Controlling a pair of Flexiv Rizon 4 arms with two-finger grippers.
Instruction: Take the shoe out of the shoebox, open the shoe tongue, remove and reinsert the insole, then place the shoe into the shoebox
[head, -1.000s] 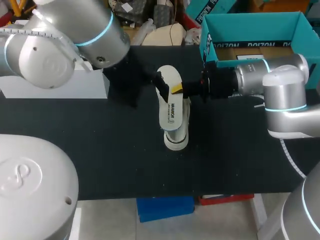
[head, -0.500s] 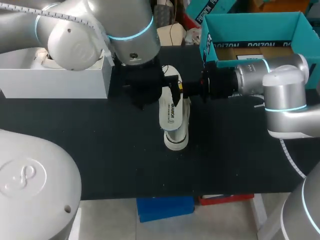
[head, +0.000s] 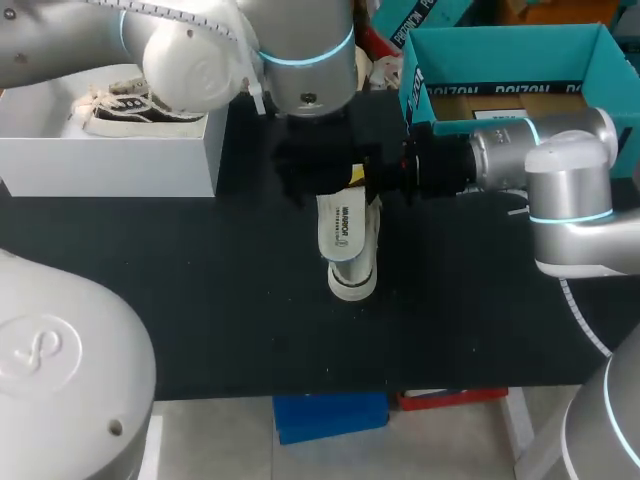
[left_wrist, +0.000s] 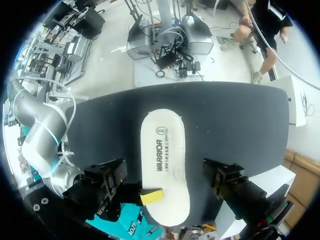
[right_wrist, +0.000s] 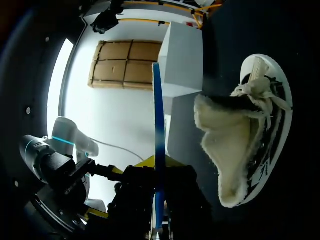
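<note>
Right gripper (head: 355, 178), in from 3 o'clock, pinches insole (head: 340, 228) at its 12 o'clock end, over shoe (head: 352, 282) mid-table, likely for reinsertion. Left gripper (left_wrist: 164, 172) straddles insole with jaws wide open, probably to steady it.

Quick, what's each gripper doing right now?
Left gripper: open, over the insole.
Right gripper: shut on the insole's edge.

Left arm (head: 215, 60): enters from the left side and reaches to mid-table, wrist turned straight down. Left gripper (head: 318, 178): fingers (left_wrist: 222, 176) spread wide, gripping nothing. Right arm (head: 565, 190): enters from the right, forearm level, wrist pointing across toward the left arm. Right gripper (head: 368, 180): fingers closed from both sides on the insole (head: 341, 225), just beside the left gripper.
</note>
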